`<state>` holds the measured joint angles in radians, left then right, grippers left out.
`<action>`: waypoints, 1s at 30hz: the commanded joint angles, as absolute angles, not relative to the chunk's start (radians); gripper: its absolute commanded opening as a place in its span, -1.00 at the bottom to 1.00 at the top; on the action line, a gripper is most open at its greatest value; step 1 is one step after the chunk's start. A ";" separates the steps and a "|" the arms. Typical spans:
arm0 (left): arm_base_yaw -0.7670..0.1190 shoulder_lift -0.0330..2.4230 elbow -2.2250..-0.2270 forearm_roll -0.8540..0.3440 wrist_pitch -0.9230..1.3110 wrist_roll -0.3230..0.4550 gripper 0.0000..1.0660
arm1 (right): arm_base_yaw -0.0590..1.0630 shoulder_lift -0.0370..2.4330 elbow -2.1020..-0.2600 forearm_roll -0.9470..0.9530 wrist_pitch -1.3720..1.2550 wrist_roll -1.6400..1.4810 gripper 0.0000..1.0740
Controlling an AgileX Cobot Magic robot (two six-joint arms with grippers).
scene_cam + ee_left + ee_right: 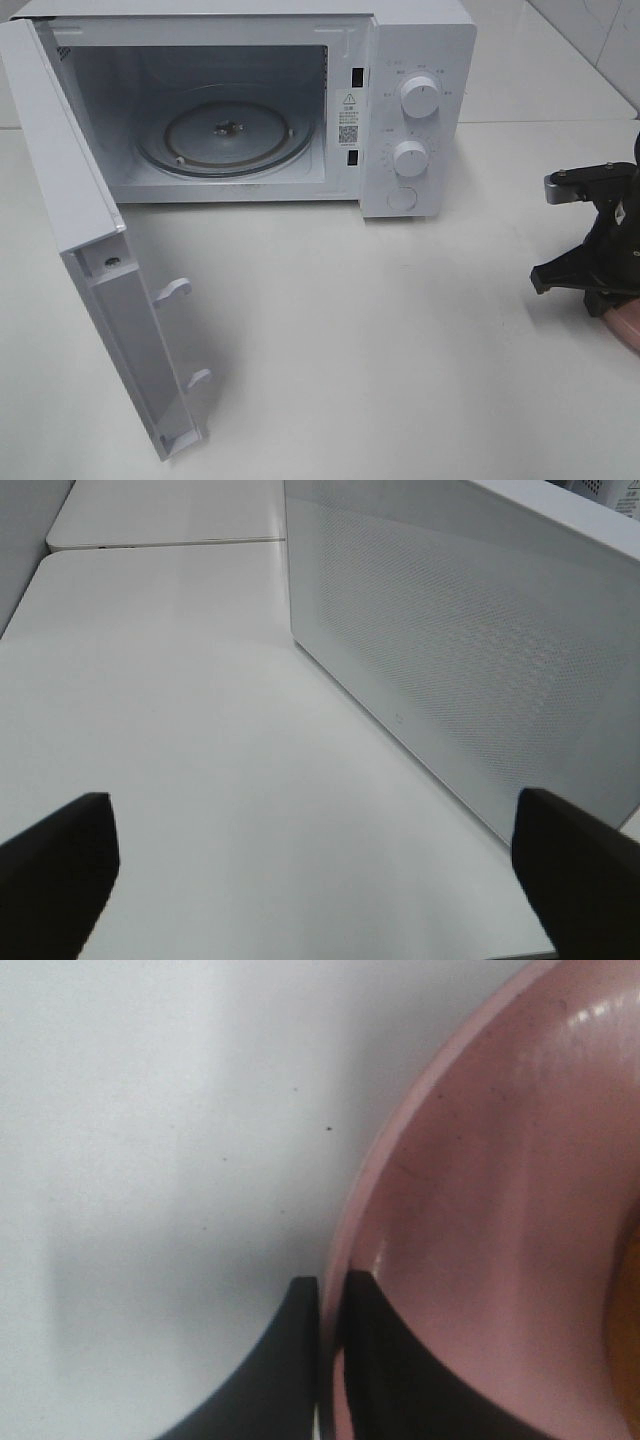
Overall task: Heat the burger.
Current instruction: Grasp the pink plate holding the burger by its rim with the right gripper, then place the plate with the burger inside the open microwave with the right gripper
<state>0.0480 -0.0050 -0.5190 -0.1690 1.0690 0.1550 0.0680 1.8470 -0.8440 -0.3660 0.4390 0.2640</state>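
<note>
The white microwave (420,110) stands at the back of the table with its door (90,280) swung wide to the left. Its glass turntable (225,135) carries nothing. At the right edge of the exterior view my right gripper (603,298) reaches down to a pink plate (625,325). In the right wrist view the right gripper (330,1295) is shut on the pink plate's rim (400,1160), one finger outside and one inside. A tan sliver (630,1300) shows on the plate at the frame's border; the burger is otherwise out of view. My left gripper (320,880) stands open beside the microwave's open door.
White tabletop (380,350) stretches in front of the microwave. The open door juts toward the table's front left. Two knobs (418,97) sit on the microwave's right panel. A second table surface (160,520) lies beyond the left arm.
</note>
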 commanded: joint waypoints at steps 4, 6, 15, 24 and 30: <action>0.050 -0.022 -0.517 -0.175 1.073 0.150 0.88 | 0.082 1.842 -0.837 -0.423 0.491 0.362 -1.00; 0.050 -0.022 -0.517 -0.175 1.073 0.150 0.88 | 0.100 1.842 -0.837 -0.463 0.514 0.407 -1.00; 0.050 -0.022 -0.517 -0.175 1.073 0.150 0.88 | 0.158 1.842 -0.837 -0.565 0.572 0.527 -1.00; 0.050 -0.022 -0.517 -0.175 1.073 0.150 0.88 | 0.219 1.834 -0.837 -0.633 0.647 0.602 -1.00; 0.050 -0.022 -0.517 -0.175 1.073 0.150 0.88 | 0.256 1.790 -0.837 -0.675 0.703 0.636 -1.00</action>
